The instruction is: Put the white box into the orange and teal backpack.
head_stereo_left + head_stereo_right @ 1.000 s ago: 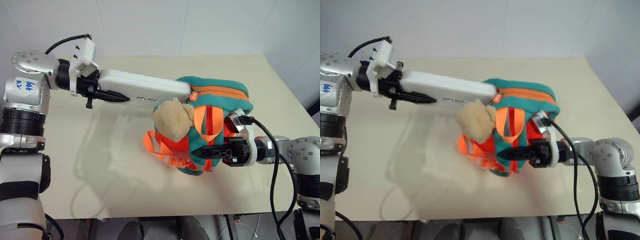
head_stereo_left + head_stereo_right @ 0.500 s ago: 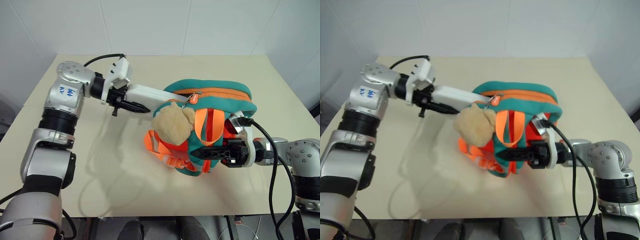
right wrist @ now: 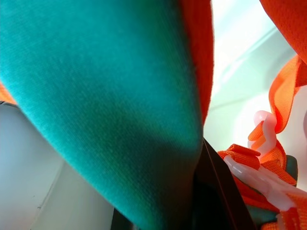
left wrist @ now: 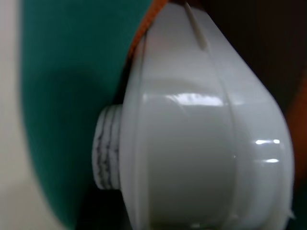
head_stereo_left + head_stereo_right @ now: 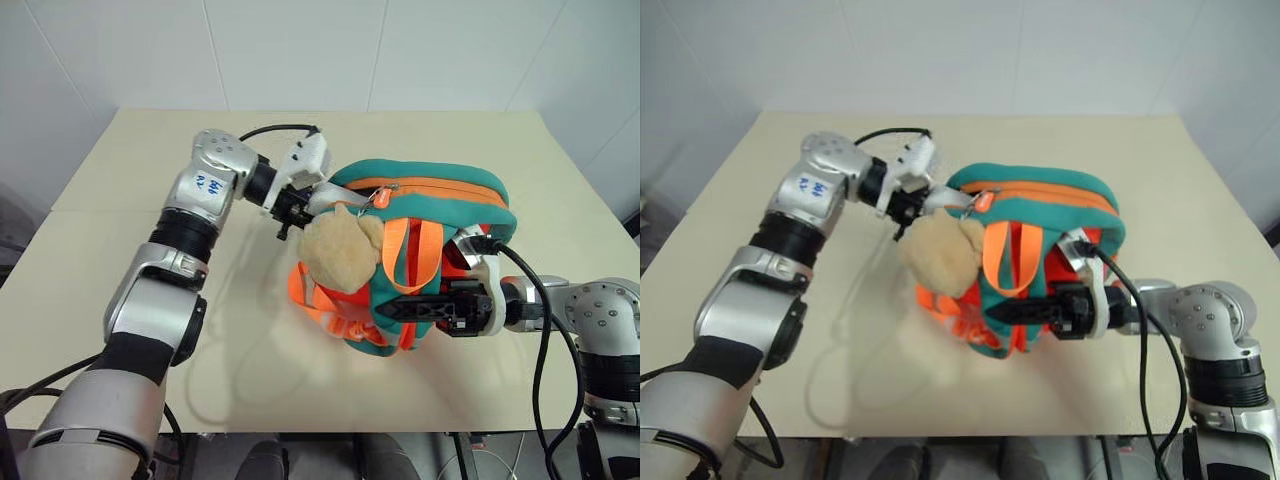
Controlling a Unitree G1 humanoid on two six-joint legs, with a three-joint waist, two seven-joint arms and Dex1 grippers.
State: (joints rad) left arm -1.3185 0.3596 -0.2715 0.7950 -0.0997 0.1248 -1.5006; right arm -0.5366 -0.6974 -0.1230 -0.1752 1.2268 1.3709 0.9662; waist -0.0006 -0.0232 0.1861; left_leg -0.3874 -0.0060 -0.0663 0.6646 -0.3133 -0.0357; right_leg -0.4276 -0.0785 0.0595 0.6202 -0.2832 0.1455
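At the backpack's open mouth, the left claw [image 5: 292,207] sits pressed up against the teal rim with the white box [image 5: 322,197] almost wholly swallowed; just a short white end shows between the claw and the opening, and the left wrist view looks straight onto that rounded end against teal fabric. Whether the left claw has the box pinched or has started to let go I cannot tell. The right claw [image 5: 400,309] is closed narrow on the teal fabric of a strap at the front of the orange and teal backpack [image 5: 430,215], propping it upright on the bench [image 5: 120,270]. The likely trouble: if the left claw releases before the box is fully past the rim, the protruding end could tip back out, or catch on the zipper edge. A further push might also shove the whole soft bag over, since one strap grip steadies it. The plush toy [image 5: 340,250] hangs just below the opening and could snag the retreating claw.
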